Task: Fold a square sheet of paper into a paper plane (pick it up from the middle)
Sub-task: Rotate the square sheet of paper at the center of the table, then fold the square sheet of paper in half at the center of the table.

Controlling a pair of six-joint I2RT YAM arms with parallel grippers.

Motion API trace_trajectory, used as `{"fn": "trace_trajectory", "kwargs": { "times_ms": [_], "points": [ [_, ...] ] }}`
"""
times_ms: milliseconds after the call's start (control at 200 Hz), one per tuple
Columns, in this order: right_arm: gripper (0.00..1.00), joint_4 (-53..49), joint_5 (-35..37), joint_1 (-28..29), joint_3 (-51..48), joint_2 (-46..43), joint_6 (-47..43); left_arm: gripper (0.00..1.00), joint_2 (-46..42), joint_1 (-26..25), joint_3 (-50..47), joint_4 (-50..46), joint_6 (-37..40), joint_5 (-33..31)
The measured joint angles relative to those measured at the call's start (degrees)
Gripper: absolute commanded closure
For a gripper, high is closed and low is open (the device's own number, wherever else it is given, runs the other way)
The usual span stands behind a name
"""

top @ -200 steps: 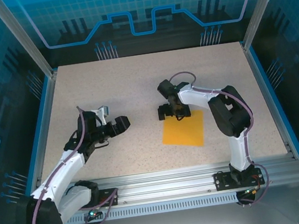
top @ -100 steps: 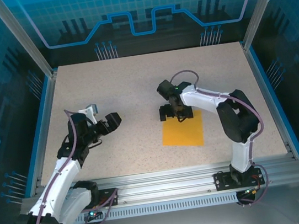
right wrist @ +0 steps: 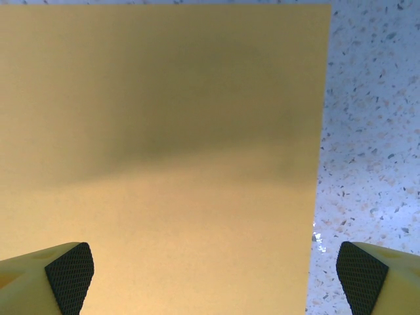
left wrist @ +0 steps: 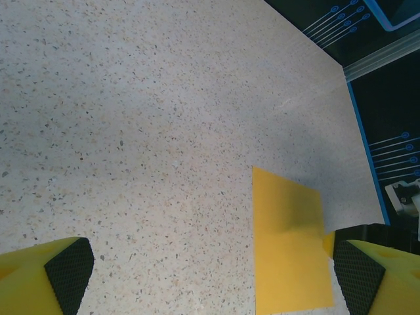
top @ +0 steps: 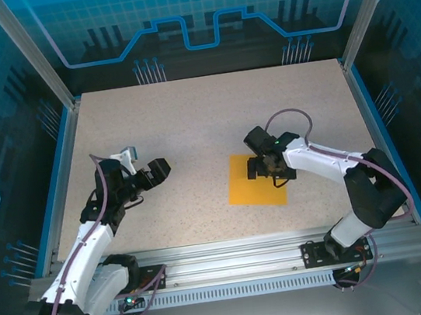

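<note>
Paper (right wrist: 164,144) flat under wide-open R jaws; L jaws open too.

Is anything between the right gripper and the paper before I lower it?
Nothing visible. The right gripper hangs open directly over the sheet of paper; its wrist view shows bare, flat paper between the fingers.

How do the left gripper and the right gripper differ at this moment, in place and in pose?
The right gripper hangs over the sheet of paper; the left gripper is over the table, well apart from the sheet. The right gripper faces almost straight down; the left gripper is tilted toward the sheet. Both are open and hold nothing.
</note>
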Motion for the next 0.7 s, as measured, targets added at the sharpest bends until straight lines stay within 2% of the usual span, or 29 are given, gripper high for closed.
{"fn": "trace_trajectory", "kwargs": {
  "times_ms": [460,700],
  "points": [
    [0.01,3.1,-3.7,-1.8,0.0,1.6,-5.0,0.01,1.1,-0.3,-0.7,3.8,-3.1,4.7],
    [0.01,3.2,-5.7,-2.7,0.1,1.6,-6.8,0.01,9.2,-8.3,-0.6,7.0,-3.2,4.7]
  ]
}}
